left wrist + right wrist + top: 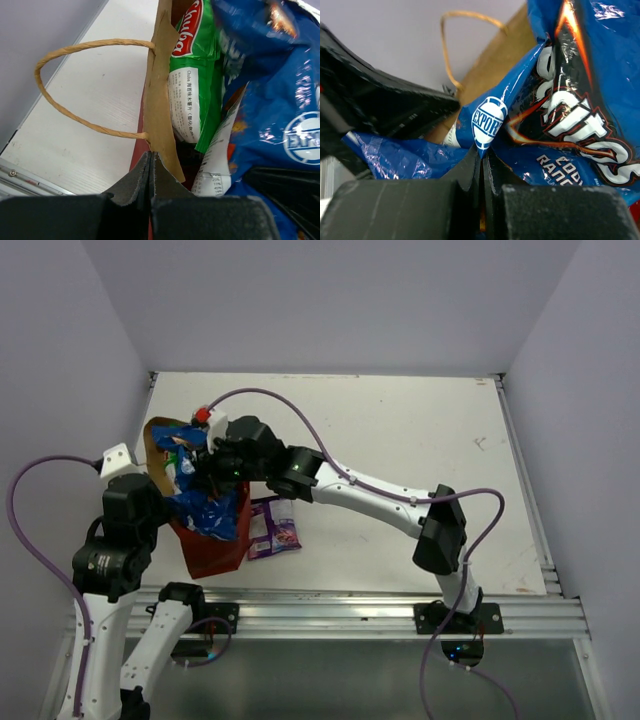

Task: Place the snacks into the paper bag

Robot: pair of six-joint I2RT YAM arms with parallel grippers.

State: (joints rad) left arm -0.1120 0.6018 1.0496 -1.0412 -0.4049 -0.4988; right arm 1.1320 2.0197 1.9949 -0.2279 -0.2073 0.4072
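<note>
The reddish-brown paper bag (215,548) stands at the left near edge, mouth open. My left gripper (151,159) is shut on its tan rim (161,100), beside a string handle (65,50). The green-white chip bag (192,75) sits inside the bag. My right gripper (482,152) is shut on a fold of the blue Doritos bag (580,100), which sticks partly out of the bag mouth (205,508). The small purple packet (272,526) lies on the table right of the bag. The red snack-mix bag is not in view.
The white table (400,440) stretches to the right and back, walled on three sides. A metal rail (350,608) runs along the near edge. The left arm (125,515) stands close against the bag's left side.
</note>
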